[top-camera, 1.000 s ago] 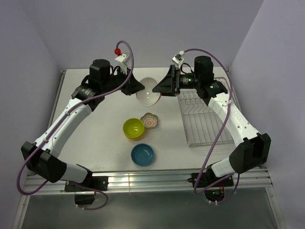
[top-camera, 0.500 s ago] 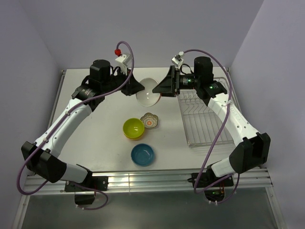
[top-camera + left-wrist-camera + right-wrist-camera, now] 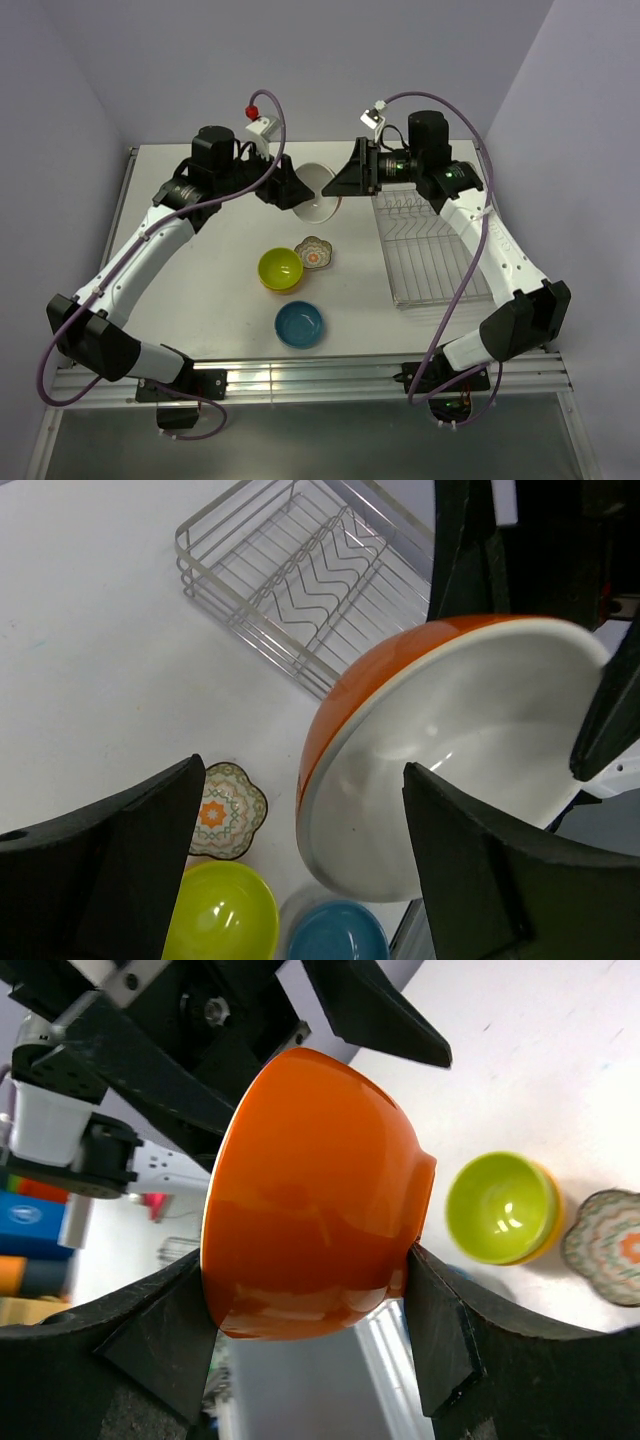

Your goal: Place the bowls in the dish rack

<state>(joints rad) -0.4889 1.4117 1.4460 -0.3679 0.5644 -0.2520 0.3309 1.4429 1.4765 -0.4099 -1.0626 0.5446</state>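
Slippage is the risk: the orange bowl (image 3: 310, 1190) hangs tilted in mid-air above the desk (image 3: 200, 270), left of the dish rack (image 3: 432, 255), pinched only by the right jaws, and a jolt could drop it. Both arms reach inward, wrists facing; the left jaws gape wide at its rim.

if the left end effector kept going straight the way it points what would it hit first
The orange bowl in the right end effector: it sits ahead, between the open fingers of the left end effector. Gap unclear.
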